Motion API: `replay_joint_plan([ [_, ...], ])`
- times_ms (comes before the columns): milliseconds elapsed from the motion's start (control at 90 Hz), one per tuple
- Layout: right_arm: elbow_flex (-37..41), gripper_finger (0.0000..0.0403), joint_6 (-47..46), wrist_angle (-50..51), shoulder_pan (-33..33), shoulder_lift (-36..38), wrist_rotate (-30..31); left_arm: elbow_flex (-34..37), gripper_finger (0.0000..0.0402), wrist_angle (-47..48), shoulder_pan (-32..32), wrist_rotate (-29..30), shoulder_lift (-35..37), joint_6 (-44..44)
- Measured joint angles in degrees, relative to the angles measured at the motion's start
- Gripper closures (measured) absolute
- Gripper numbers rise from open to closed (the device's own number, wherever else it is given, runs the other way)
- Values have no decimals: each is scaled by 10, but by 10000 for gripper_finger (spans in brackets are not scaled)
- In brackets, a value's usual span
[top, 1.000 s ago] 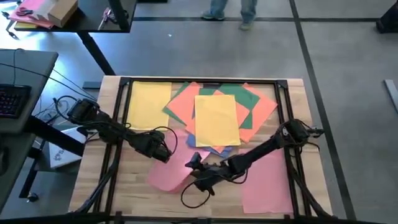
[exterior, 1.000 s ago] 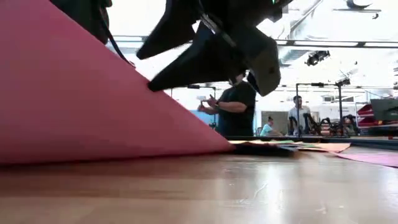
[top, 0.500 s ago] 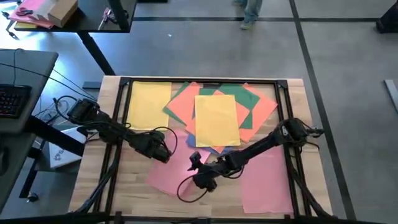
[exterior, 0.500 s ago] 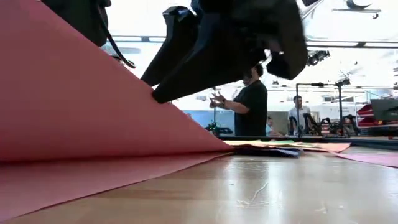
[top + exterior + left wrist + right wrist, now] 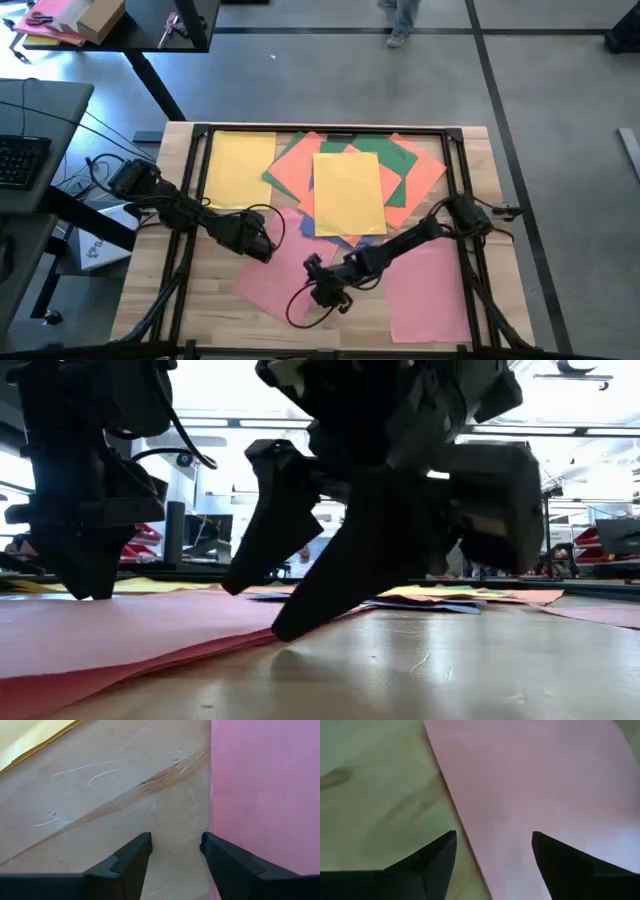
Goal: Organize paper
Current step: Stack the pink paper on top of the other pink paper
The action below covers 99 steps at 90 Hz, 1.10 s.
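Note:
A pink sheet of paper (image 5: 270, 285) lies flat on the wooden table, front left of centre; the low view shows it too (image 5: 120, 630). My right gripper (image 5: 312, 268) is open and low over the sheet's right edge (image 5: 450, 795). One of its fingers is over the bare wood and the other over the pink. My left gripper (image 5: 265, 248) is open at the sheet's left edge. Its fingers (image 5: 130, 860) stand over bare wood right beside the sheet's edge (image 5: 212, 780). My right gripper has its lower fingertip (image 5: 290, 628) down at the pink sheet's edge where it meets the table; I cannot tell whether it touches. My left gripper stands with its tips (image 5: 92, 590) low at the sheet's left side; I cannot tell whether they touch.
A second pink sheet (image 5: 430, 290) lies front right. A yellow sheet (image 5: 240, 168) lies far left. A fanned pile of orange, green and blue sheets with a yellow one on top (image 5: 348, 190) fills the far centre. Black rails (image 5: 195, 200) frame the table. Bare wood shows along the near edge.
The pink sheet stood steeply raised under my right gripper. It has come down and now lies flat on the table. My right gripper has gone down and slightly toward the table's near edge with it.

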<state>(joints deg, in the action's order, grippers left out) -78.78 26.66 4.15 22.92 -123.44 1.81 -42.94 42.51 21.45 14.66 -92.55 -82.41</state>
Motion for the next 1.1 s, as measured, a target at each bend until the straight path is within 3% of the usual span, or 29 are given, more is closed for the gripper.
replay_joint_plan([
  [244, -4, 147, 36, -23, 1, -4, 66, 0, 222, -4, 0, 2, 0, 0],
  [444, -54, 148, 49, 11, 0, -3, 99, 0, 222, -5, 0, 2, 0, -2],
  [667, -82, 148, 43, 33, -2, -3, 50, 0, 222, -6, 0, 3, 0, -15],
  [856, -66, 148, -12, 48, 0, -10, -37, 0, 222, -7, 0, 6, 0, -15],
  [1100, -68, 148, -1, 25, 4, -46, -30, 0, 222, -9, 0, 13, -1, -10],
])
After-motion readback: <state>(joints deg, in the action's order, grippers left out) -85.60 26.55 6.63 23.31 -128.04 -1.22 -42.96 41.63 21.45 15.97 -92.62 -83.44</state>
